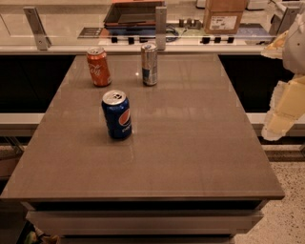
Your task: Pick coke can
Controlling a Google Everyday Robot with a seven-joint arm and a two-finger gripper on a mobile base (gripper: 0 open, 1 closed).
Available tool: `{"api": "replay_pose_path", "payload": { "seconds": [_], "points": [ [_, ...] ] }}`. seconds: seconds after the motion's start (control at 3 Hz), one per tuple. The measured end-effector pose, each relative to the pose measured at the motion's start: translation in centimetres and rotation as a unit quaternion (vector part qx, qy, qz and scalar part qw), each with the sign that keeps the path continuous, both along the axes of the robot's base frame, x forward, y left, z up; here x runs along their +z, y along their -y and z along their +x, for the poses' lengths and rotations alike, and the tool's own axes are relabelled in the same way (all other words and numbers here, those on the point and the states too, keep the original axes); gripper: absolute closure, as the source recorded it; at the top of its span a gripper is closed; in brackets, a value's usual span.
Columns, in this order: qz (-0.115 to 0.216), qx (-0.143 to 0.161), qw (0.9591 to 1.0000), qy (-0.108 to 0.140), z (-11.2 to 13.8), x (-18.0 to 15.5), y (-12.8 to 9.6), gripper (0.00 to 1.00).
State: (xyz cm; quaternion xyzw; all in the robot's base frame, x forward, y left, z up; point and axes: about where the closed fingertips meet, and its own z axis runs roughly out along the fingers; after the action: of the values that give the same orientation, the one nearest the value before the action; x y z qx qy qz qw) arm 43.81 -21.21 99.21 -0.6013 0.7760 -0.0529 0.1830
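Note:
The coke can (98,66), orange-red with white script and a silver top, stands upright at the far left of the grey table (190,143). My gripper (282,114) shows as cream-coloured parts at the right edge of the view, beyond the table's right side and far from the can. It holds nothing that I can see.
A blue Pepsi can (116,115) stands nearer, left of the middle. A slim silver-blue can (149,64) stands right of the coke can. Behind the table runs a counter with a cardboard box (224,16), a dark tray (133,13) and metal posts (160,27).

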Motion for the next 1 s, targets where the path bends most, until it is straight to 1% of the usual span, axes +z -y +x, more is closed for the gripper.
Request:
{"api": "replay_pose_path", "payload": {
  "seconds": [0.33, 0.67, 1.0],
  "points": [
    [0.001, -0.001, 1.0, 0.002, 0.0, 0.1, 0.0, 0.0],
    [0.024, -0.013, 0.9995, 0.016, 0.5, 0.3, -0.4, 0.0],
    [0.072, -0.034, 0.996, 0.04, 1.5, 0.1, -0.9, 0.0]
  ]
}}
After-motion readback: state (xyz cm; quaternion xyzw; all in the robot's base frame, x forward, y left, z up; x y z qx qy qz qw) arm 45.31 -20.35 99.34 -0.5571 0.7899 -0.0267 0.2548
